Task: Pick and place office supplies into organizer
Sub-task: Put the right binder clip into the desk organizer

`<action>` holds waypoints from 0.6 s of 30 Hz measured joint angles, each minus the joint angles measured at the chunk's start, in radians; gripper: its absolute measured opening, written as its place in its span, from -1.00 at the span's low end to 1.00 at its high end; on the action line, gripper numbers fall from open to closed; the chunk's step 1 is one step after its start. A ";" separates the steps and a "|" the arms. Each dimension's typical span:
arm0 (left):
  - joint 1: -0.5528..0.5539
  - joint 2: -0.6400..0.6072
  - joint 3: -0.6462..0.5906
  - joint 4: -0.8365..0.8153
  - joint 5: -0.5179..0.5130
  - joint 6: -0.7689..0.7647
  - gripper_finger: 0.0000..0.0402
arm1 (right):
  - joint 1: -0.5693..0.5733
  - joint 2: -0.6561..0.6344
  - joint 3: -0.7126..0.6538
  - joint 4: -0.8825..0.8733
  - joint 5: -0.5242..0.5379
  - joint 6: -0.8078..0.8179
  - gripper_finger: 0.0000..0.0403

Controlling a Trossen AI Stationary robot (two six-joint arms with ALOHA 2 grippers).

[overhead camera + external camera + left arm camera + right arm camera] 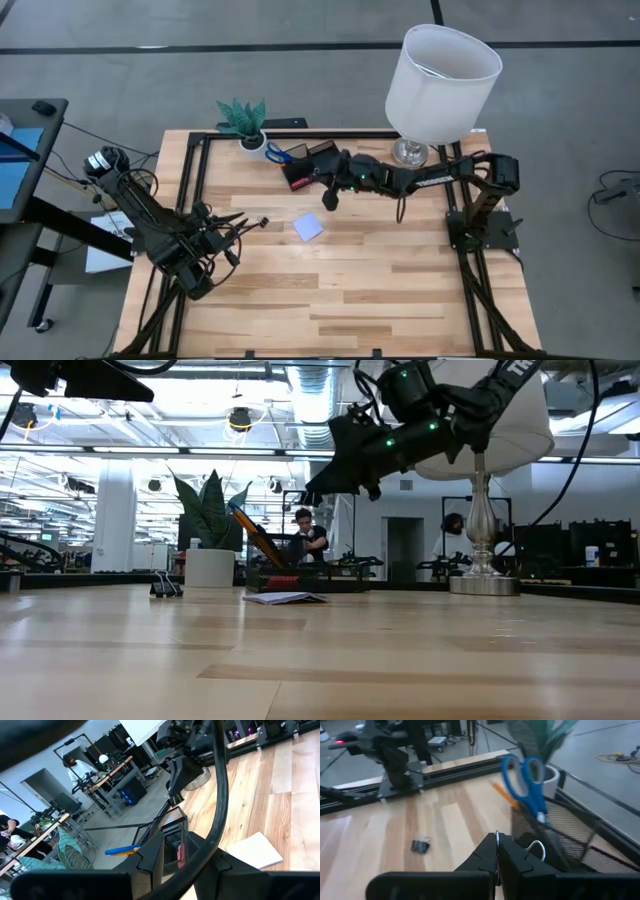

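The black mesh organizer (312, 163) stands at the table's far middle. Blue-handled scissors (527, 780) and an orange pencil (502, 795) stand in its taller compartment, handles up. A pale note pad (308, 227) lies flat mid-table. A black binder clip (263, 221) lies left of it. My right gripper (330, 198) hangs shut above the table, just in front of the organizer, with a wire loop at its tips. My left gripper (236, 221) hovers open at the left, near the lying clip, with nothing between its fingers (150, 862). My right gripper seems to pinch a small binder clip between its shut fingertips. Only the clip's silver wire loop (535, 849) shows, sticking out beside the tips; the fingers hide its body. The fingers slant slightly downward toward the organizer. The clip is lifted clear of the table.
A tall white-shaded lamp (440, 75) stands at the far right and a small plant in a white pot (250, 140) left of the organizer. Black rails (200, 170) frame the tabletop. The near half of the table (340, 300) is bare wood. People stand in the room beyond.
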 joint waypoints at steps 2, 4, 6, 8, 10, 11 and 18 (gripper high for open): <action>0.000 0.000 0.000 0.000 0.000 0.000 -0.63 | -0.018 0.000 0.000 -0.001 -0.006 0.000 -1.00; 0.000 0.000 0.000 0.000 0.000 0.000 -0.63 | -0.033 0.000 0.000 0.002 -0.015 0.000 -1.00; 0.000 0.000 0.000 0.000 0.000 0.000 -0.63 | -0.049 0.000 0.000 0.023 -0.045 0.000 -1.00; 0.000 0.000 0.000 0.000 0.000 0.000 -0.63 | -0.067 0.000 0.008 0.040 -0.082 -0.002 -1.00; 0.000 0.000 0.000 0.000 0.000 0.000 -0.63 | -0.085 0.002 0.028 0.039 -0.117 -0.004 -1.00; 0.000 0.000 0.000 0.000 0.000 0.000 -0.63 | -0.090 0.012 0.044 0.040 -0.135 -0.010 -1.00; 0.000 0.000 0.000 0.005 0.000 0.000 -0.63 | -0.105 0.158 0.242 -0.166 -0.313 -0.149 -1.00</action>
